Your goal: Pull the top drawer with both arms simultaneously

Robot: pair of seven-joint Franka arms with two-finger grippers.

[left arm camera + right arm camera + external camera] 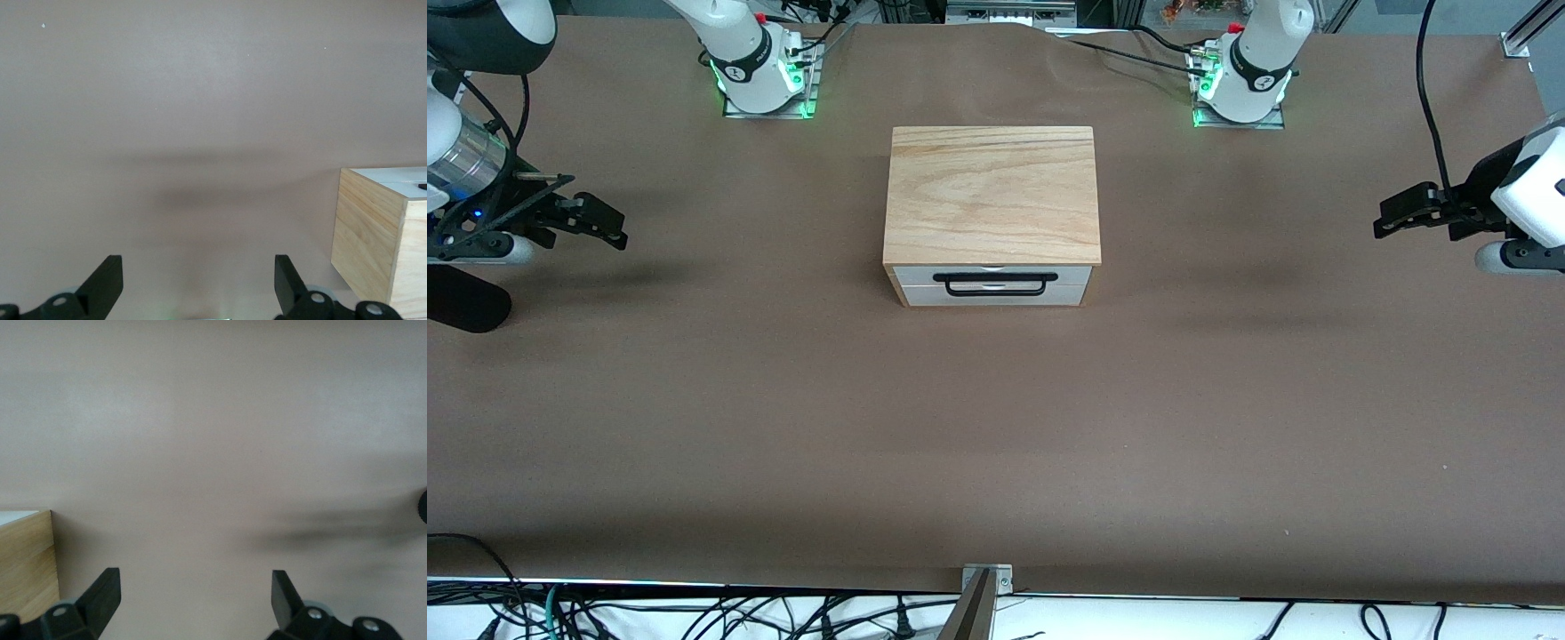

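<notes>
1. The top drawer [992, 275] is being seen shut, its white front panel lying flush in the wooden box [992, 197], which is standing at the middle of the tabletop [996, 427], between the two arm bases and nearer to the front camera than they are.
2. A thin black wire handle [996, 284] is being shown across the white front, which is facing the front camera; nothing is touching it.
3. The wood-grain top slab is being shown bare.
4. The left hand [1389, 218] is being held over the tabletop toward the left arm's end, well apart from the box, with its fingers [107, 280] spread wide and nothing between them; a corner of the box is being caught in the left wrist view.
5. The right hand [609, 227] is being held over the tabletop toward the right arm's end, likewise well apart from the box, its fingers [103, 593] spread wide and gripping nothing.
</notes>
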